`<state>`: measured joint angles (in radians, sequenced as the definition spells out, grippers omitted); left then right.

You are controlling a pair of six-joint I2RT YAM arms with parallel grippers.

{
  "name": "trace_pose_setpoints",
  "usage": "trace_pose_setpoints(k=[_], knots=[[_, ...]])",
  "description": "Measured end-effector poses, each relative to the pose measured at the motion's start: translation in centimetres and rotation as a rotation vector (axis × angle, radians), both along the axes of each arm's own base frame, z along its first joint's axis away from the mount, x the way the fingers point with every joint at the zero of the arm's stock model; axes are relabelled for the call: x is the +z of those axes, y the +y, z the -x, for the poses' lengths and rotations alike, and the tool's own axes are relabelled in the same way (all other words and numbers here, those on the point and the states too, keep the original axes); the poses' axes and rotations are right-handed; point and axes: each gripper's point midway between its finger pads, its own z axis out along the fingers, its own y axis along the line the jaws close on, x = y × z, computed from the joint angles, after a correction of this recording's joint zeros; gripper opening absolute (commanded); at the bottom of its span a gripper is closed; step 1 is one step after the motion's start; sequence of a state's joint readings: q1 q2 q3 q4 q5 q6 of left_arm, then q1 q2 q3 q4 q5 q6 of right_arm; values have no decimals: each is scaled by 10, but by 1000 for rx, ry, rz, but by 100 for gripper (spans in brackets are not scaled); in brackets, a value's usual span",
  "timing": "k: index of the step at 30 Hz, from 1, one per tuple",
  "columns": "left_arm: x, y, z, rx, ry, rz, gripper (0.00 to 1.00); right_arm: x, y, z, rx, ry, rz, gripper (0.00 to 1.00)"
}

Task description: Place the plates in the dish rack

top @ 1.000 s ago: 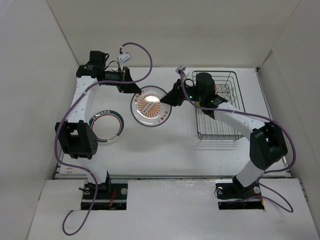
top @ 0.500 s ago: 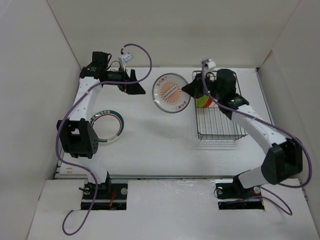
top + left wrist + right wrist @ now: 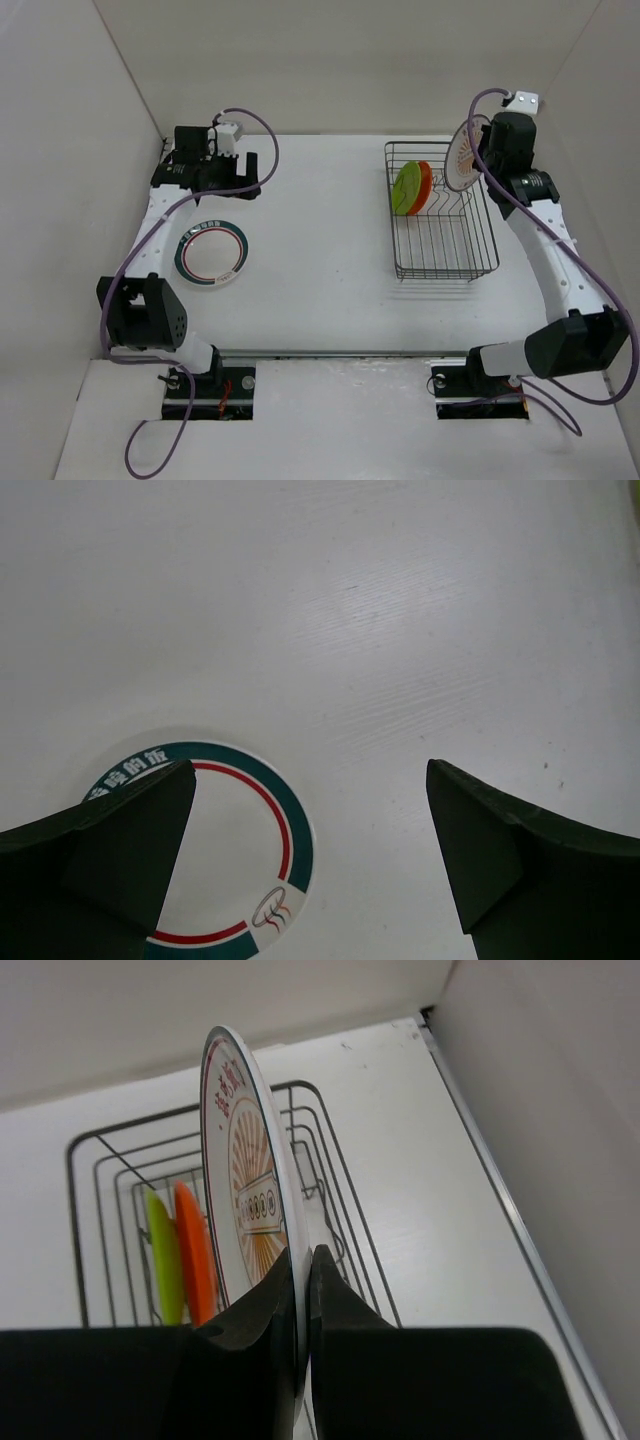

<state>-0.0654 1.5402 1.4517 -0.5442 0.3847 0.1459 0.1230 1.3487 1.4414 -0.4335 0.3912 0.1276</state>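
Over at the far left of the white counter (image 3: 320, 300), the left pincer (image 3: 240, 178) stands wide with nothing between its dark fingers (image 3: 140, 830). The round white plate with a dark green-and-red rim ring (image 3: 211, 254) lies flat on the counter just to the near side of that pincer, apart from it. In the left wrist view this plate (image 3: 225, 870) shows low in the frame, partly behind the left-hand finger, and the gap of the pincer (image 3: 310, 770) sits mostly over bare counter

Further right stands the rectangular dark wire dish rack (image 3: 445, 245). The plain lime green round plate (image 3: 406, 190) and the plain orange round plate (image 3: 424, 185) stand on edge side by side in its far left part, the green one on the outside

At the far right corner of the rack, the right pincer (image 3: 478, 162) is clamped on the round white plate with an orange sunburst centre (image 3: 464, 155), holding it on edge. The right wrist view shows the two fingers pinched on the rim of this plate (image 3: 245, 1195), with the rack, the green plate (image 3: 163, 1260) and the orange plate (image 3: 194, 1255) beyond it. Whether the plate's lower edge touches the wires cannot be told
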Motion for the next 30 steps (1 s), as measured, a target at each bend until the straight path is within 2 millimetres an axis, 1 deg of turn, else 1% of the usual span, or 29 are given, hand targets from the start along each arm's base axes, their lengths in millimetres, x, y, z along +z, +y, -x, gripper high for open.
trace_pose_setpoints(k=[2, 4, 9, 12, 16, 22, 25, 26, 27, 28, 29, 30], knots=[[0, 7, 2, 35, -11, -26, 100, -13, -9, 0, -37, 47, 22, 0], [0, 12, 3, 57, -17, -44, 100, -25, -13, -3, -54, 83, 38, 0], [1, 18, 5, 83, -30, -65, 100, -55, -14, -16, -55, 163, 66, 0], [5, 19, 5, 88, -41, -69, 100, -66, -14, -21, -49, 193, 81, 0], [7, 20, 6, 92, -51, -72, 100, -73, -15, -24, -40, 211, 92, 0], [5, 23, 9, 92, -47, -81, 100, -91, -14, -33, -22, 248, 110, 0], [2, 27, 10, 98, -42, -85, 100, -100, -12, -34, -8, 267, 109, 1], [1, 29, 11, 101, -42, -87, 100, -102, -11, -34, -4, 274, 109, 27], [0, 33, 13, 109, -37, -87, 100, -103, -10, -35, -1, 273, 102, 50], [-2, 36, 14, 115, -35, -90, 100, -104, -10, -37, -3, 272, 102, 59], [-3, 41, 16, 124, -34, -93, 100, -104, -9, -38, 6, 270, 106, 64], [-6, 46, 19, 135, -31, -96, 100, -104, -9, -40, 9, 266, 105, 77]])
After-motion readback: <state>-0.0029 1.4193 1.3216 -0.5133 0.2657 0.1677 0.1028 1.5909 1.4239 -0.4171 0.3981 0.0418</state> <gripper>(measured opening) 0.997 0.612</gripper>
